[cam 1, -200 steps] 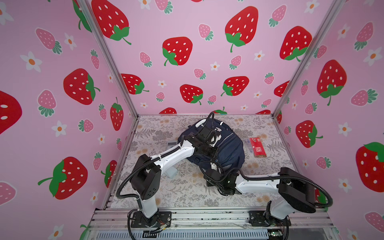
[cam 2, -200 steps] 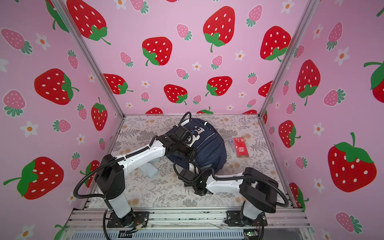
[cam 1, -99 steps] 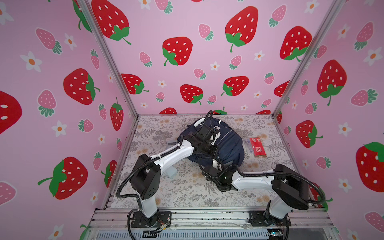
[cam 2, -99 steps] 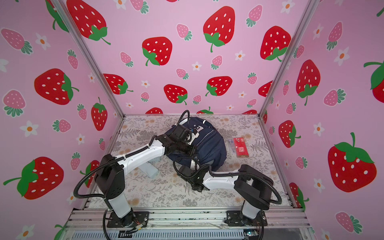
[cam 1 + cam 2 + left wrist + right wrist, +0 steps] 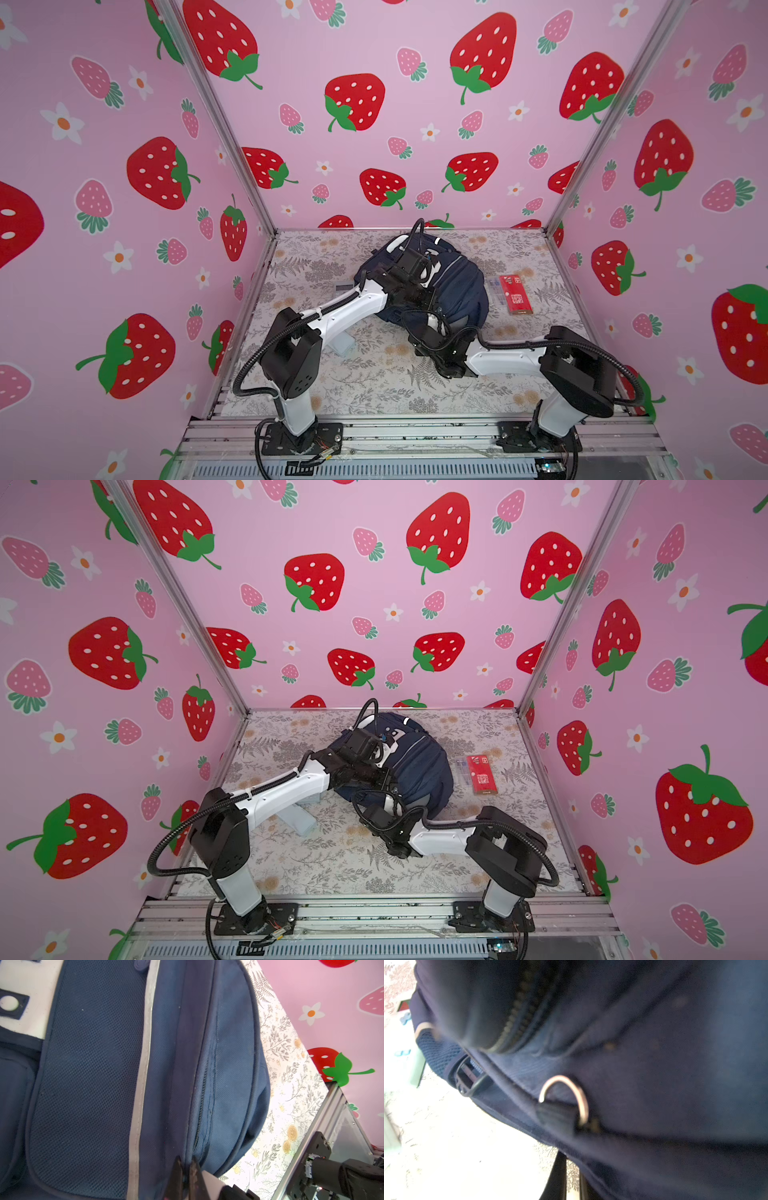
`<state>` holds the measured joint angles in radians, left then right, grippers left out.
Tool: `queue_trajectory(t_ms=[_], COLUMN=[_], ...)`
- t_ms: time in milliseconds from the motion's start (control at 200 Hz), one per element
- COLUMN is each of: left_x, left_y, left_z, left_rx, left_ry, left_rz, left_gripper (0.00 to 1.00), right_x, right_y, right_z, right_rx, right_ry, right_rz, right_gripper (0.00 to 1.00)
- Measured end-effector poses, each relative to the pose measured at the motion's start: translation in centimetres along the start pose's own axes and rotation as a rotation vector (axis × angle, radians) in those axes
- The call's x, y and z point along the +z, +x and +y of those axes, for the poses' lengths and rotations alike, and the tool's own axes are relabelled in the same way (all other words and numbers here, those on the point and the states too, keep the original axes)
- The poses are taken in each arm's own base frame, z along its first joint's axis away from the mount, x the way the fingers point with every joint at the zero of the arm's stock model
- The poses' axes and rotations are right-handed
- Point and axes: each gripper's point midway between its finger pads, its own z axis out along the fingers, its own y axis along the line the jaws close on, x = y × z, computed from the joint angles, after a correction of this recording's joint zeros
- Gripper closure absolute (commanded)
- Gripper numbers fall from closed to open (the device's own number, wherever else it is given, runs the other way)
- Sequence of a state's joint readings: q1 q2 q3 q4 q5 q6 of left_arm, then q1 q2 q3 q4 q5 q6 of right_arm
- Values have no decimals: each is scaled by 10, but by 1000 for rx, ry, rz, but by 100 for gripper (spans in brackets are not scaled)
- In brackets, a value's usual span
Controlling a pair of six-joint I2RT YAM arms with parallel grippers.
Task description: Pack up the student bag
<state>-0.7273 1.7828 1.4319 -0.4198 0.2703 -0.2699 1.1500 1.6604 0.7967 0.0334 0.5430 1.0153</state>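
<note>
The student bag (image 5: 457, 286) (image 5: 424, 766), navy blue with grey stripes and a white patch, lies at the back middle of the table in both top views. My left gripper (image 5: 420, 298) (image 5: 185, 1164) reaches over it from the left and is shut on a fold of its fabric beside a closed zip (image 5: 202, 1093). My right gripper (image 5: 433, 321) (image 5: 571, 1159) sits low at the bag's near edge. Its fingers (image 5: 557, 1176) stand almost together and their tips disappear under the bag's hem. A metal ring (image 5: 571, 1093) and a buckle (image 5: 467, 1078) hang nearby.
A red packet (image 5: 515, 295) (image 5: 482, 775) with a clear case (image 5: 494, 286) beside it lies right of the bag. A pale green box (image 5: 343, 343) (image 5: 301, 818) rests under the left arm. A small grey item (image 5: 343, 286) lies left of the bag. Pink walls enclose three sides.
My right gripper has closed down at the bag's near edge while its arm shifted slightly left. The left gripper has kept its hold and place.
</note>
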Motion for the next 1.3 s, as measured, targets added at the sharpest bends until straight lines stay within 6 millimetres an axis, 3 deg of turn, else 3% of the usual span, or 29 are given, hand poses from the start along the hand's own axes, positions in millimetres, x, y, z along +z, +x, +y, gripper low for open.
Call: queue_trajectory(t_ms=[235, 330, 410, 570, 765, 860, 1020, 1075, 1301], left_x=[0, 0, 0, -14, -59, -70, -43, -32, -4], left_y=[3, 3, 3, 22, 45, 70, 131, 142, 124], left_z=[-1, -2, 0, 13, 23, 29, 30, 28, 10], left_rx=[-13, -33, -60, -120, -237, -326, -486, -525, -621], left_ry=[0, 6, -2, -38, -78, -66, 2, 19, 147], left_rz=[9, 11, 4, 14, -57, -86, 6, 45, 21], left_gripper=[100, 71, 57, 46, 36, 34, 35, 34, 32], right_x=[-21, -31, -37, -46, -53, -58, -63, -64, -66], right_y=[5, 7, 9, 2, 3, 6, 11, 13, 20], right_z=[11, 15, 14, 16, 5, 2, 1, 1, 2], right_rx=[37, 52, 61, 87, 120, 134, 158, 164, 190], right_ry=[-134, -189, -214, -259, -300, -329, -386, -399, -437], right_rz=[87, 116, 134, 138, 142, 147, 157, 163, 181], right_gripper=[100, 100, 100, 100, 100, 100, 100, 100, 100])
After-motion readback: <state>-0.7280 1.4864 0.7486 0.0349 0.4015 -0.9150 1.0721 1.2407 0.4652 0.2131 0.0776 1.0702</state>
